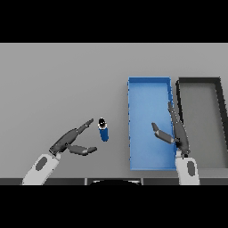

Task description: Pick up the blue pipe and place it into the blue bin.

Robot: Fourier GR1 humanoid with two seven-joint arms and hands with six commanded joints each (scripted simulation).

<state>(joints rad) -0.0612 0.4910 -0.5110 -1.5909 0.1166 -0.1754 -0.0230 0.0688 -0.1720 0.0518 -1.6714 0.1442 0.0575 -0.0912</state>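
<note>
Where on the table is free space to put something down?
The widest bare patch of the grey table lies left of the blue bin and beyond the blue pipe. It is crowded around the left hand, the pipe, and the right hand between blue bin and black bin.

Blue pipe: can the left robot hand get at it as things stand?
Probably yes. The left robot hand is open right beside the blue pipe, fingertips nearly at it, with only bare table between them; the blue bin lies on the pipe's far side.

The blue pipe (pixel 103 130) lies at the centre of the frame, just beside the open left hand (pixel 71 141). The right hand (pixel 176 132), fingers straight, hovers over the blue bin (pixel 149 89), right of centre.
</note>
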